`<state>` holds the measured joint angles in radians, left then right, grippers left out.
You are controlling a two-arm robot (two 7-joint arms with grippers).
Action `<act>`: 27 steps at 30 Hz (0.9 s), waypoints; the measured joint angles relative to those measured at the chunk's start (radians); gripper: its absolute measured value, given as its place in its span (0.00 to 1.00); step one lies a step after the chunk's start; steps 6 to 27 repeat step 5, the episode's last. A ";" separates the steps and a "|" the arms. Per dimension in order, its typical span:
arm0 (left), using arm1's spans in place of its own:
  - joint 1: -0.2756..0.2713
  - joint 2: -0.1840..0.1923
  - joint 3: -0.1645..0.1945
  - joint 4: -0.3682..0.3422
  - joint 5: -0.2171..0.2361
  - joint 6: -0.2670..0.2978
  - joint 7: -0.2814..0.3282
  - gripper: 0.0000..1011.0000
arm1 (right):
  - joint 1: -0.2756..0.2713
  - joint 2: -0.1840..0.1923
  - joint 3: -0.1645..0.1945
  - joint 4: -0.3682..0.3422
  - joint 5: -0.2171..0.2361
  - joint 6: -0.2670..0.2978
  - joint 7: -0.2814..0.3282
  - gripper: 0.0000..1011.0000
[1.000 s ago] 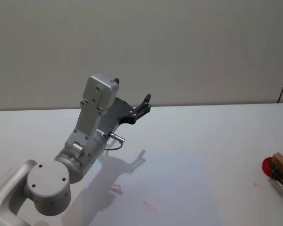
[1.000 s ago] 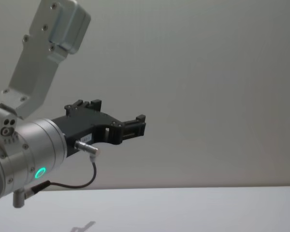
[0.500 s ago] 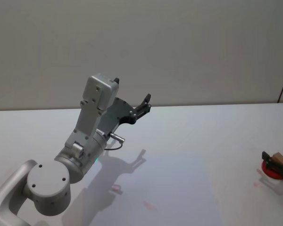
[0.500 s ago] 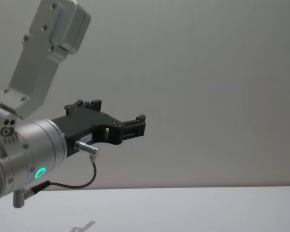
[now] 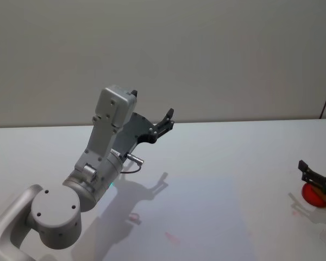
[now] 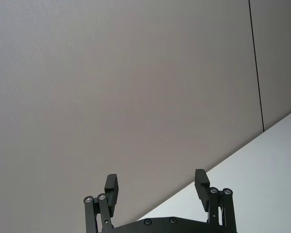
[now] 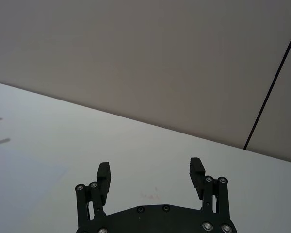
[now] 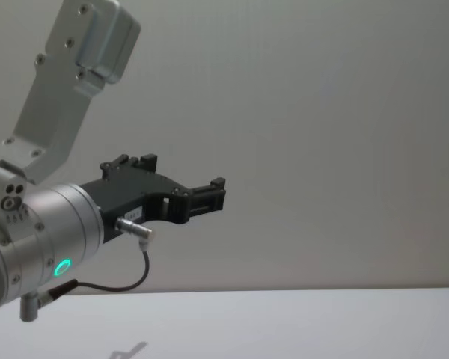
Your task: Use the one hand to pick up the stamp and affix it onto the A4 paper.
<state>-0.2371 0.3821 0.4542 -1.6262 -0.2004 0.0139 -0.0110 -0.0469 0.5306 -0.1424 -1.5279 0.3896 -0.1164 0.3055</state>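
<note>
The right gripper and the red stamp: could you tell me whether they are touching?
Cannot tell. In the head view the right gripper, jaws open, overlaps the red stamp; neither contact nor gap shows plainly.

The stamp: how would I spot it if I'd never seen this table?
Look along the white table to its far right edge. Under the right gripper, whose fingers are open, sits a small round red stamp, the one bright thing there.

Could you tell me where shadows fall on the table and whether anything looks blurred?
Head view: the left arm casts a soft grey shadow onto the table beside it; outlines look sharp. Chest view: a small faint shadow at the bottom edge. Right wrist view: thin shadow streaks.
</note>
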 joint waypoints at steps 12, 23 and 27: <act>0.000 0.000 0.000 0.000 0.000 0.000 0.000 0.99 | -0.003 -0.002 0.001 -0.011 0.006 -0.002 -0.007 0.99; 0.000 0.000 0.000 0.000 0.000 0.000 0.000 0.99 | -0.003 -0.002 0.001 -0.011 0.006 -0.002 -0.007 0.99; 0.000 0.000 0.000 0.000 0.000 0.000 0.000 0.99 | -0.003 -0.002 0.001 -0.011 0.006 -0.002 -0.007 0.99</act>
